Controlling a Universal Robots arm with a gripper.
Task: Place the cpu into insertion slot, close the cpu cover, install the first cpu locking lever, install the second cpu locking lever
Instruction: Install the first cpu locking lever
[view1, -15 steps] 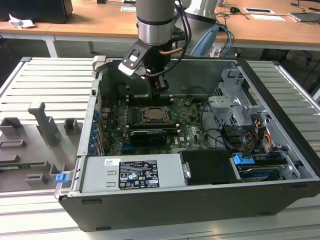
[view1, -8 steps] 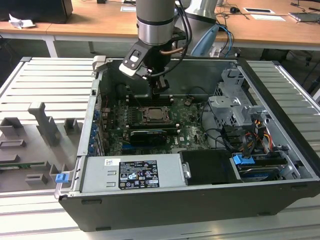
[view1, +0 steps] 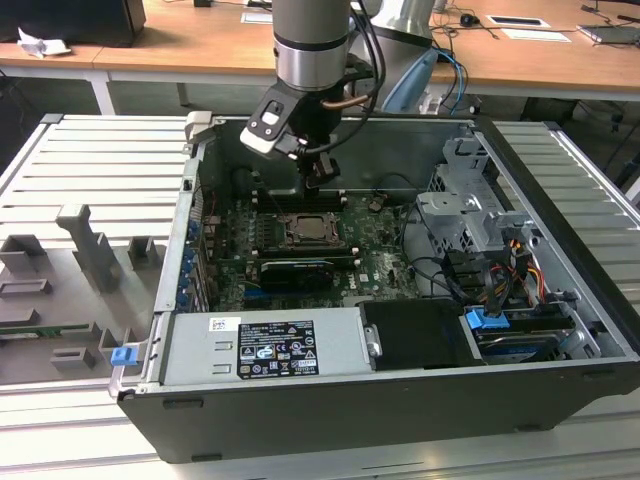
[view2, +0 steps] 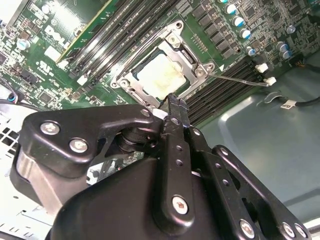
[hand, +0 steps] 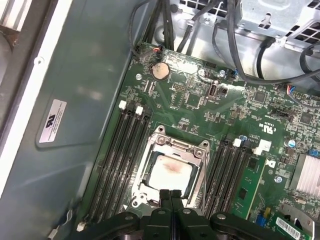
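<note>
Inside an open computer case, the gripper hangs just above the motherboard, its jaws clenched together on nothing. Directly beneath their tips, the cpu lies flat in the insertion slot. The lowered cpu cover frames it, between rows of black memory slots.

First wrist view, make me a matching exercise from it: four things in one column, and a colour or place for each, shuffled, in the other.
Things:
1 cpu
2 cpu cover
3 tool
4 coin battery

Descriptions:
A round and silver, on the green board
B black, over the near edge of the frame
C pale square inside the metal frame
D silvery frame lying around the chip

Pairs: 1-C; 2-D; 3-B; 4-A
</note>
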